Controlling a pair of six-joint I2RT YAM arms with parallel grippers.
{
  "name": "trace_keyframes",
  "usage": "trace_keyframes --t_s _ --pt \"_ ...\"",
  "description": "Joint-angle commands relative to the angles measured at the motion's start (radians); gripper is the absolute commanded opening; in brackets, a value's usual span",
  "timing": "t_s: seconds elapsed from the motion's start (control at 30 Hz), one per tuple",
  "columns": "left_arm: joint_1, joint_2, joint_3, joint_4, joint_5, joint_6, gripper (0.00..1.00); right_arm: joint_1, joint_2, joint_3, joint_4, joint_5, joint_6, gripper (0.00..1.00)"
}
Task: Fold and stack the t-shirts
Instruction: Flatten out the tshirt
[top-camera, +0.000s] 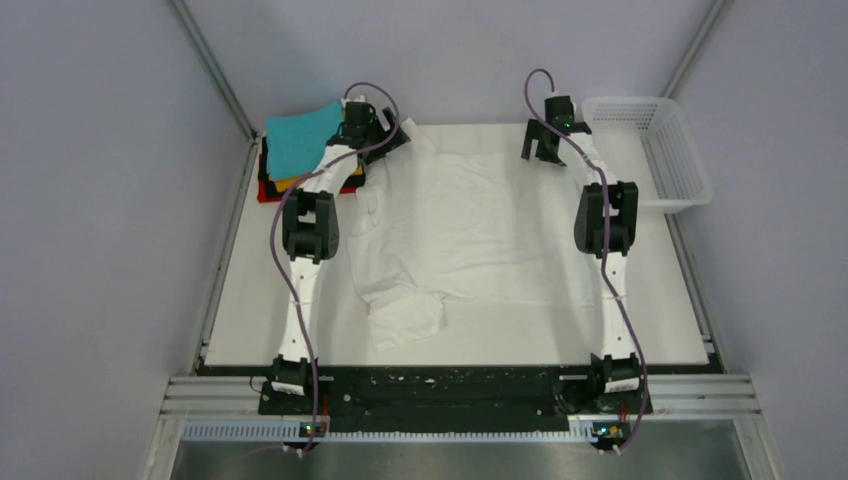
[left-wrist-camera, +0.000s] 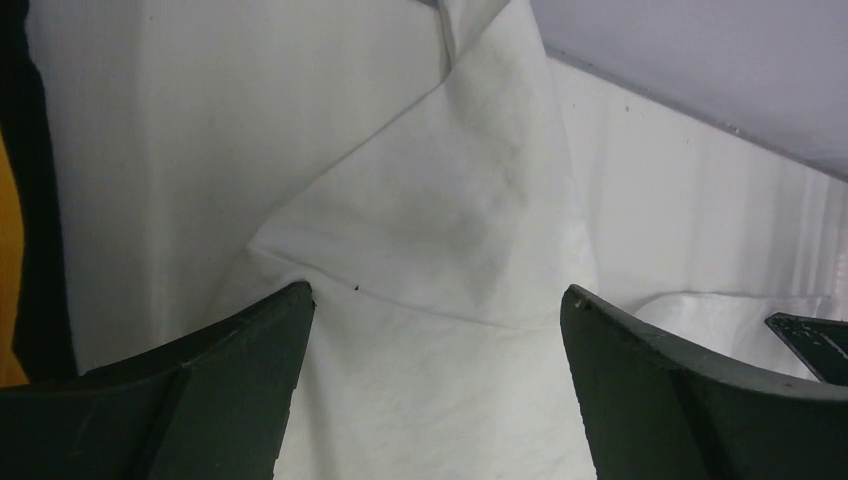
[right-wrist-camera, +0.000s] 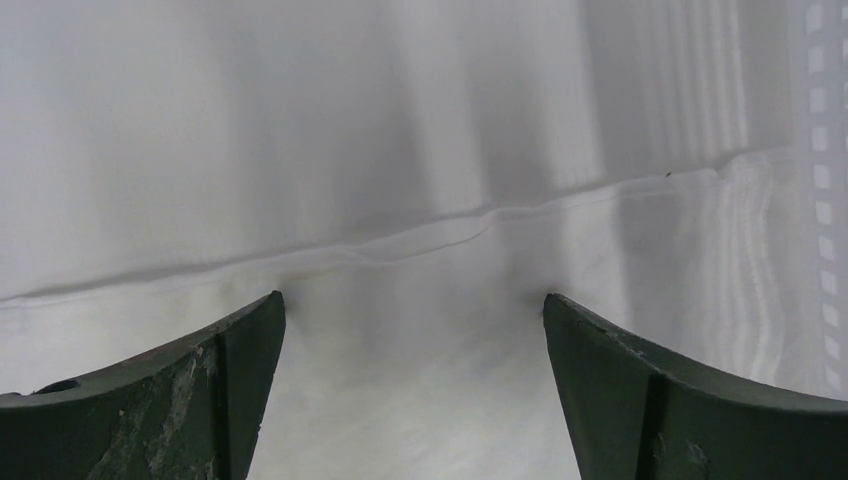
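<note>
Teal t-shirt (top-camera: 300, 140): folded, top of the stack at the far-left corner of the table (top-camera: 260, 320); orange, black and red edges show beneath it, so I count 4 garments.

Left gripper (top-camera: 388, 135): just right of that stack, fingers spread wide and holding nothing. My left wrist view shows a raised, twisted corner of white cloth between them.

White t-shirt (top-camera: 470, 220): spread over the middle of the table, mostly flat, 1 sleeve bunched at the near left.

Right gripper (top-camera: 540, 155): over the shirt's far-right edge, fingers wide and empty, the hem running straight across between them.

White mesh basket (top-camera: 665, 150): far right, apart from the cloth.

Step in hand, as I judge it: shirt 5 is laid out, its first fold not yet begun. Next, both arms need to drop onto the far edge and pinch only white cloth. The left must gather that twisted corner cleanly before the pair draws the edge toward the near side.
</note>
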Motion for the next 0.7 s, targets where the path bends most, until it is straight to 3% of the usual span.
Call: trace_keyframes --t_s 0.0,0.23,0.43,0.53,0.67 --pt "0.023 0.084 0.094 0.038 0.003 -0.013 0.99 -0.010 0.061 0.041 0.004 -0.083 -0.015 0.99" --pt "0.029 0.058 0.177 0.128 0.067 -0.026 0.99 -0.006 0.009 0.088 0.043 -0.159 -0.063 0.99" --pt "0.024 -0.154 0.114 0.080 0.097 0.051 0.99 0.038 -0.193 0.033 0.015 -0.126 -0.136 0.99" --pt "0.011 -0.316 -0.009 0.055 0.116 0.106 0.99 0.089 -0.351 -0.105 0.000 -0.075 -0.151 0.99" --pt "-0.009 -0.575 -0.283 0.034 0.109 0.168 0.99 0.146 -0.614 -0.441 -0.002 0.006 -0.083 0.99"
